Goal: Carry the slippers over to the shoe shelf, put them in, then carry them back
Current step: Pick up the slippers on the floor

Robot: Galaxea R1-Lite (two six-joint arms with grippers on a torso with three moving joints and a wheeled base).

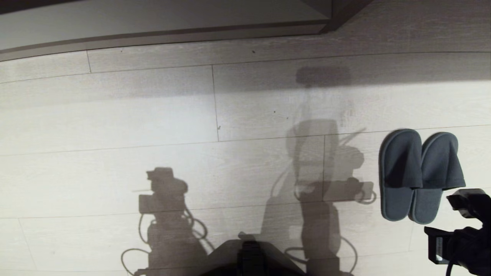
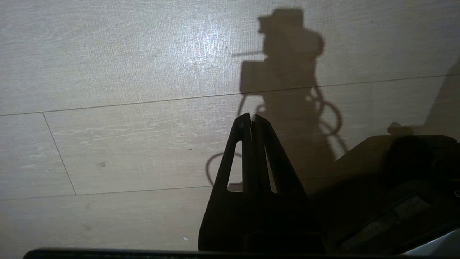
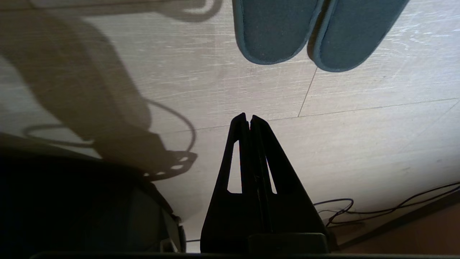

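Note:
The slippers [image 1: 401, 168], a dark grey pair, lie side by side on the pale wood floor at the right of the head view, toes pointing away from me. Their heel ends [image 3: 273, 32] show in the right wrist view. My right gripper [image 3: 249, 117] hovers over the floor a short way behind those heels, shut and empty. The right arm [image 1: 460, 237] enters the head view at the lower right, just beside the slippers. My left gripper [image 2: 251, 117] is shut with nothing in it, over bare floor. The shoe shelf's lower edge shows at the top left of the head view.
The pale shoe shelf with a dark lower edge runs along the far edge of the floor. My dark base [image 1: 249, 257] sits at the near edge. Thin cables [image 3: 395, 208] trail on the floor beside a brown strip [image 3: 413, 233].

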